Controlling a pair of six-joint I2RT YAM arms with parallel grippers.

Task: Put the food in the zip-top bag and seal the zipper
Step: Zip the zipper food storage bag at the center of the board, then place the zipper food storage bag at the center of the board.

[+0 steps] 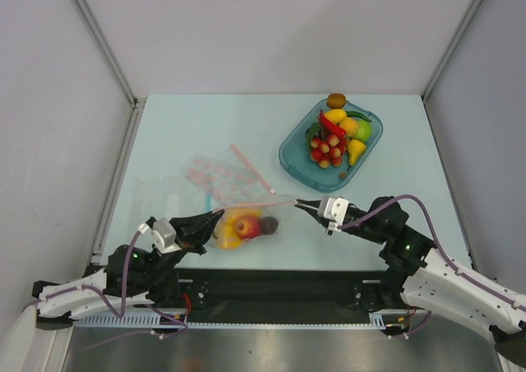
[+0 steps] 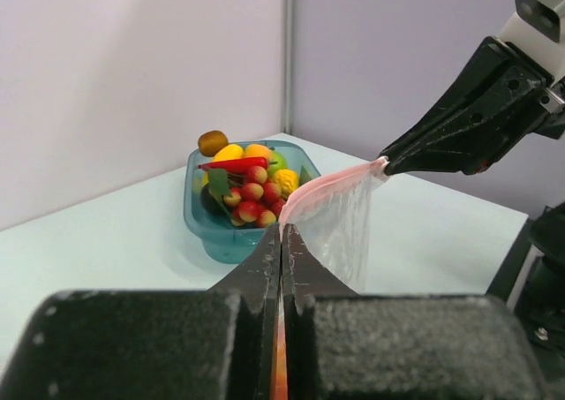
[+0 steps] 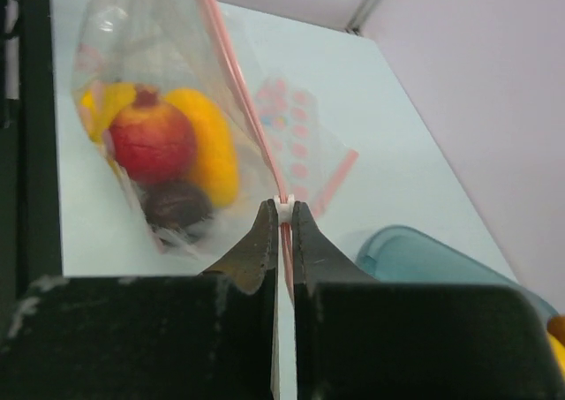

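The clear zip-top bag (image 1: 246, 220) hangs between my two grippers near the front edge, its pink zipper (image 1: 259, 204) stretched taut. Inside are a red round fruit (image 3: 152, 139), two yellow pieces (image 3: 214, 148) and a dark purple piece (image 3: 177, 206). My left gripper (image 1: 215, 216) is shut on the zipper's left end (image 2: 284, 219). My right gripper (image 1: 301, 203) is shut on the zipper's right end, on a small white slider (image 3: 283, 207). More food (image 1: 335, 140) fills the teal dish.
The teal translucent dish (image 1: 289, 154) stands at the back right with several toy fruits; it also shows in the left wrist view (image 2: 201, 223). A second flat bag with a dotted pattern and pink strip (image 1: 226, 175) lies behind the held bag. Walls enclose the table.
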